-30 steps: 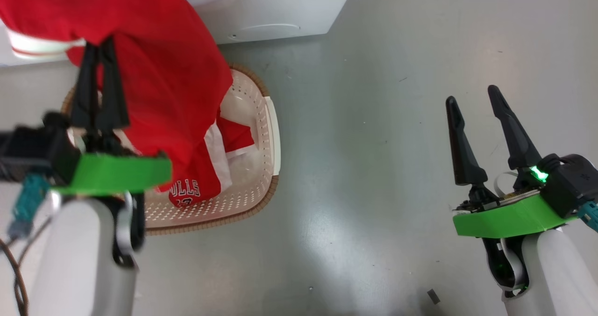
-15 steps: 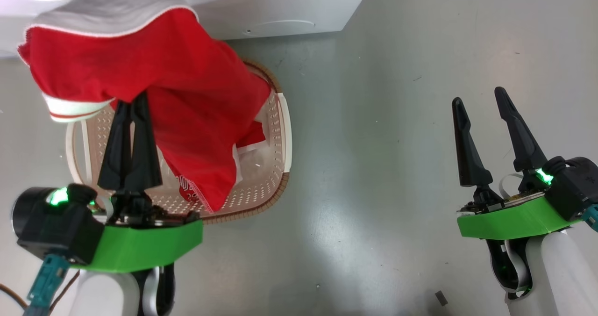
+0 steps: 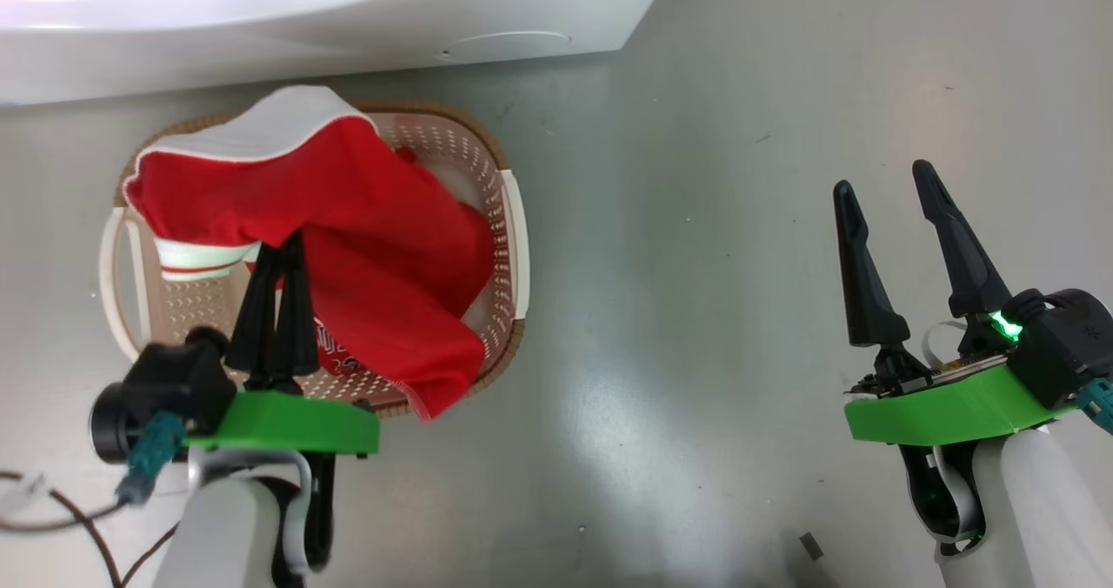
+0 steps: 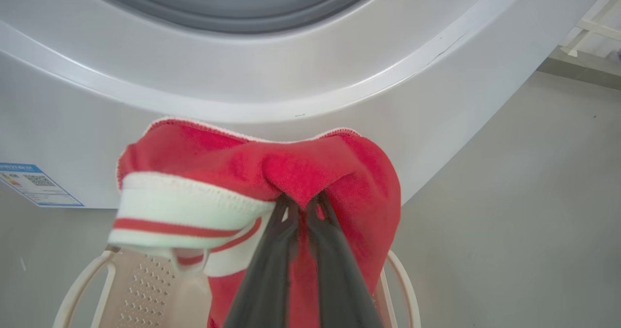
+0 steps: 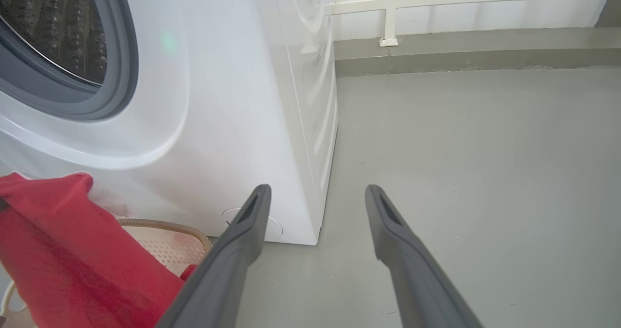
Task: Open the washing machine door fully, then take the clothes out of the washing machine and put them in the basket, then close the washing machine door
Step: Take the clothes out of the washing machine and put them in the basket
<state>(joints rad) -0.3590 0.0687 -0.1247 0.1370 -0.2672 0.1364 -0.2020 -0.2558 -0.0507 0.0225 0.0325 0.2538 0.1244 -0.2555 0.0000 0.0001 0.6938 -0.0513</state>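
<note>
The left gripper [image 3: 280,257], two long dark fingers on a green mount, stands over the near side of the small cream-white perforated plastic basket [image 3: 515,249] with its brown woven-look rim. Its fingers are pressed together on a fold of the bright red jersey [image 3: 383,240]. The cloth hangs from that pinch and drapes across the inside of the basket, with one lower corner spilling over the near rim. It is a soft red knit, its pale underside turned up along the far edge. A white cuff band with a red stripe hangs toward the basket's left handle, and scraps of white lettering show just beside the fingers.

Well to the right of the basket, over the bare grey floor [image 3: 696,266], the right gripper [image 3: 882,181] has its fingers spread apart with nothing between them.

Just beyond the basket's far rim stands the big white front-loading washing machine [image 3: 261,23]. It has a round cap [image 5: 275,228] low on its front, a small blue label [image 4: 34,185], a grey rubber ring [image 4: 233,8] and a perforated steel drum [image 5: 48,22].
</note>
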